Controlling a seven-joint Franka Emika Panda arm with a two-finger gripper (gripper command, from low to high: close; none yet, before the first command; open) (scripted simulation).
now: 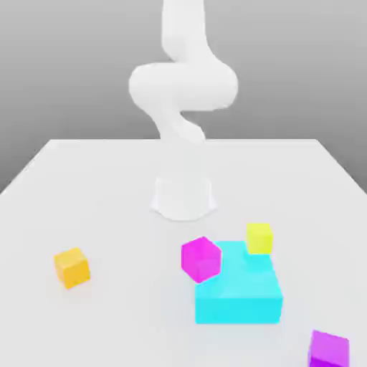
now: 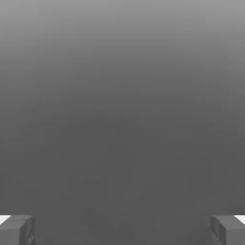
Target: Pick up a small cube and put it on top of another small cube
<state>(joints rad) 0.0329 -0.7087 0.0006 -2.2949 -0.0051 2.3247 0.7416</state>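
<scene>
The small violet-purple cube [image 1: 329, 350] sits on the white table [image 1: 107, 179] near the front edge, at the exterior view's right. Other small cubes lie apart from it: a magenta one [image 1: 200, 259], a yellow one [image 1: 259, 238] and an orange one [image 1: 72, 267]. In the hand view my gripper [image 2: 122, 232] is open, its two grey fingertips [image 2: 16, 229] far apart with nothing between them, facing plain grey background. The white arm [image 1: 183, 86] rises from its base [image 1: 183, 197] and leaves the top of the exterior view.
A larger flat cyan block [image 1: 239, 290] lies in front of the base, with the magenta cube at its left corner and the yellow cube at its far edge. The orange cube stands alone at the exterior view's left.
</scene>
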